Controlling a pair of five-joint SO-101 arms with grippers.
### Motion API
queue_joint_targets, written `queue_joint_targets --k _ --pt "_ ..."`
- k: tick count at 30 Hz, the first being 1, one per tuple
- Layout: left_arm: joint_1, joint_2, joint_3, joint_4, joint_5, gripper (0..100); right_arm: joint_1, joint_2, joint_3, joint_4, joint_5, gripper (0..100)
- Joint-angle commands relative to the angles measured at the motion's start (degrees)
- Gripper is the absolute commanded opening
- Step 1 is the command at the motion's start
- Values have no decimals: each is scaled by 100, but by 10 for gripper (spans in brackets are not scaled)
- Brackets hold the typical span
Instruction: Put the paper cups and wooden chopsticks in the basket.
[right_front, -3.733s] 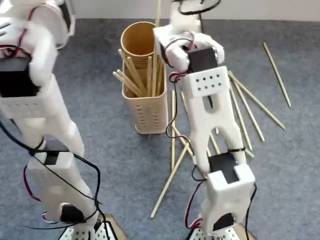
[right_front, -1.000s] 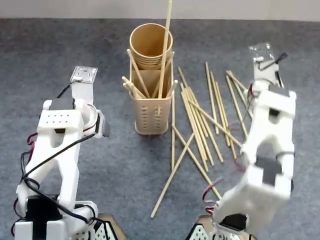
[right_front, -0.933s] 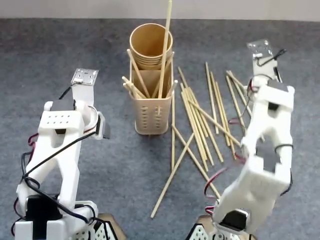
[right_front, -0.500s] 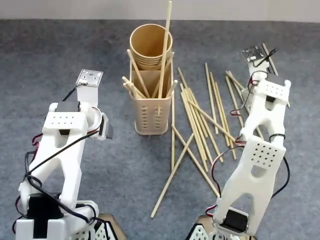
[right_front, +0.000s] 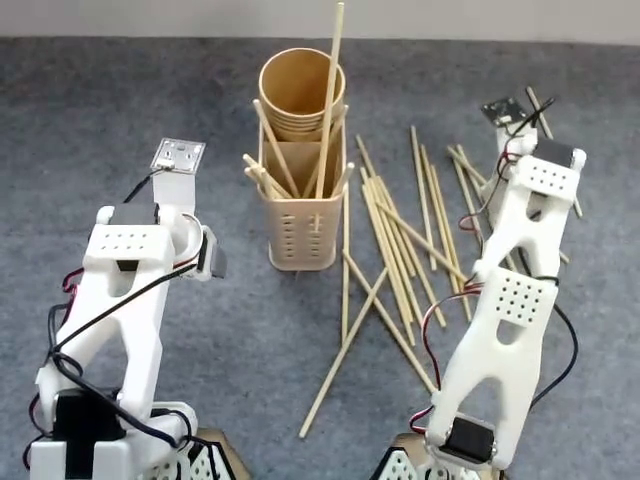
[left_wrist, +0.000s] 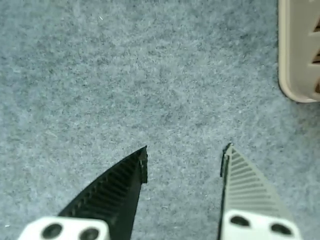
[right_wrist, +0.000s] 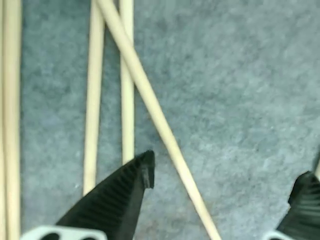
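In the high view, the tan basket (right_front: 298, 232) stood upright on the grey carpet (right_front: 230, 330), upper centre of the frame. A stack of paper cups (right_front: 300, 92) sat nested in its far end. 1 tall chopstick (right_front: 332, 80) rose from the near part of the basket, leaning slightly, its tip at the top edge of the frame. Several more basket chopsticks (right_front: 272, 165) leaned in the near part of the basket, their ends sticking out over the rim.

The loose chopsticks (right_front: 400, 250) lay scattered on the carpet right of centre, between the basket and the right arm (right_front: 510, 310), many crossing one another. 1 long stray chopstick (right_front: 340, 360) slanted down toward the bottom centre.

The left arm (right_front: 125, 290) stood at lower left, well apart from the scattered sticks. Its left gripper (left_wrist: 186, 150) hung over bare carpet with fingers spread and nothing between them; a rounded corner of the basket showed near it.

The right gripper (right_wrist: 225, 170) hung low over the pile at the upper right of the high view, fingers spread wide, gripping nothing. A diagonal chopstick (right_wrist: 150, 105) ran between the fingers, crossing over 2 parallel chopsticks (right_wrist: 92, 100) beside the dark finger (right_wrist: 120, 195). I could not tell whether the finger touched them.
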Motion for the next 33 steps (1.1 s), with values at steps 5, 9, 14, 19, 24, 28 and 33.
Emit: queue_joint_targets --k 5,9,14,19,24,28,33 --pt "101 -215 -48 -158 -26 252 -233 312 -1578 1015 -457 417" --pt "101 -207 -40 -158 -26 252 -382 -127 -1780 1033 -624 372" --pt "101 -207 -48 -158 -26 252 -576 -1112 -215 1033 -1073 353" --pt "101 -207 -48 -158 -26 252 -743 -2290 1279 1015 -1116 353" --pt "101 -207 -31 -149 -26 252 -655 -2475 2316 760 -1011 353" --pt "101 -207 -31 -132 -26 252 -523 -2475 2475 470 -993 353" --pt "101 -207 -31 -132 -26 252 -567 -2475 3125 409 -826 350"
